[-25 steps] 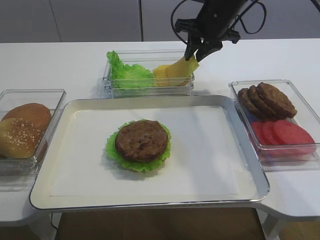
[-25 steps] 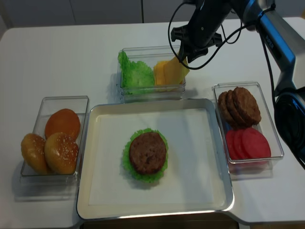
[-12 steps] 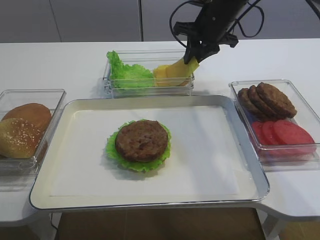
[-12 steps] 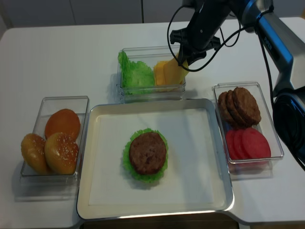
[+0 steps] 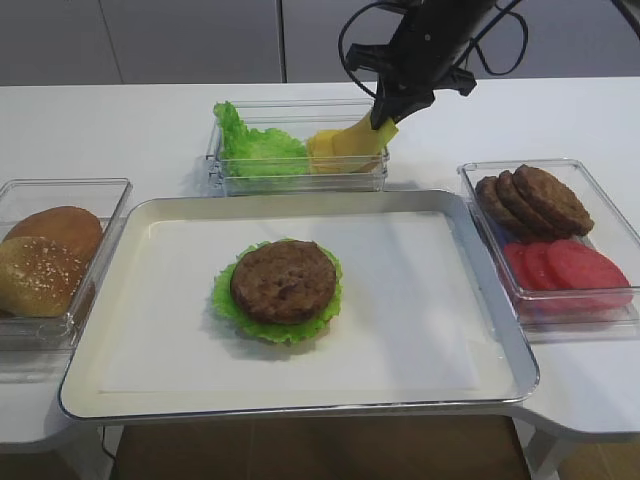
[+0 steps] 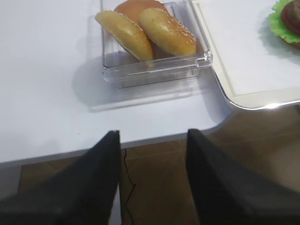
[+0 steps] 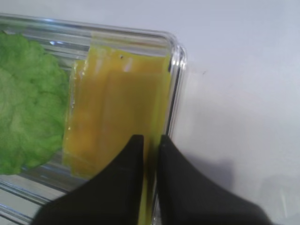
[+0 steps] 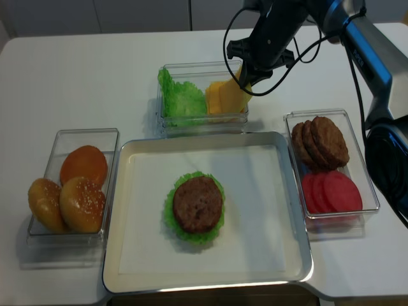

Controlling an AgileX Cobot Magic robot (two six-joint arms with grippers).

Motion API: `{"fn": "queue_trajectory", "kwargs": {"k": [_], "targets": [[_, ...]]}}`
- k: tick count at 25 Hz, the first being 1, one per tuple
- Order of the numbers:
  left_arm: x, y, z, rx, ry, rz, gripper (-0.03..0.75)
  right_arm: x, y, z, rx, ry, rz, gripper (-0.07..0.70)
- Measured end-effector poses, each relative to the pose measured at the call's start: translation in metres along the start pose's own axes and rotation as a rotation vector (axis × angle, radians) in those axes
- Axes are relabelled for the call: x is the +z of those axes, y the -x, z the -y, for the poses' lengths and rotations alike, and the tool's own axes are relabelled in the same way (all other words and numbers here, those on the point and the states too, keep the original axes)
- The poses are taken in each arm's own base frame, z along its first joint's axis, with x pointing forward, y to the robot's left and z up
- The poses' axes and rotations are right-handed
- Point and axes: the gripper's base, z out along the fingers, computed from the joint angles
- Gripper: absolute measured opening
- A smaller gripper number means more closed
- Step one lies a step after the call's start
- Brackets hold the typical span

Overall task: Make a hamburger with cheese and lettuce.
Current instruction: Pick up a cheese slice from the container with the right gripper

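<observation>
**Operator:** Right wrist view: what is the state of the right gripper (image 7: 149, 154)?

**Inspector:** Its two dark fingers (image 7: 123, 183) are nearly closed, with only a thin gap between them. The edge of a yellow cheese (image 7: 119, 110) slice sits in that gap, so the fingers are clamped on the cheese. The slice hangs tilted, its lower part inside the clear back container (image 7: 176, 61), above other yellow slices. Green leaves (image 7: 28, 108) fill the left half of the same container.

**Operator:** Confirm from the exterior high views.

**Inspector:** Confirmed. The right gripper (image 5: 385, 112) is above the right end of the back container (image 5: 300, 178), pinching the upper corner of the cheese (image 5: 362, 138). The lower part of the slice is within the container walls.

**Operator:** And the left gripper (image 6: 152, 154)?

**Inspector:** In the left wrist view its fingers stand wide apart and hold nothing. It is off the table edge, near the bun container (image 6: 154, 63).

**Operator:** Where is the hamburger?

**Inspector:** The hamburger (image 5: 282, 288) rests near the centre of the metal tray (image 5: 300, 400): a brown patty (image 8: 197, 204) on top of the ruffled lettuce (image 8: 171, 220). It is well apart from both grippers. On the right, a container (image 5: 590, 190) holds spare patties (image 5: 530, 200) and tomato slices (image 5: 565, 268).
</observation>
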Motion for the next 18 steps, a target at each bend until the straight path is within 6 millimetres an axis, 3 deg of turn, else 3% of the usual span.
{"fn": "queue_trajectory", "kwargs": {"k": [18], "targets": [[0.0,0.0,0.0,0.0,0.0,0.0,0.342,-0.0052,-0.0005,-0.0018,-0.002,0.0,0.0,0.046]]}}
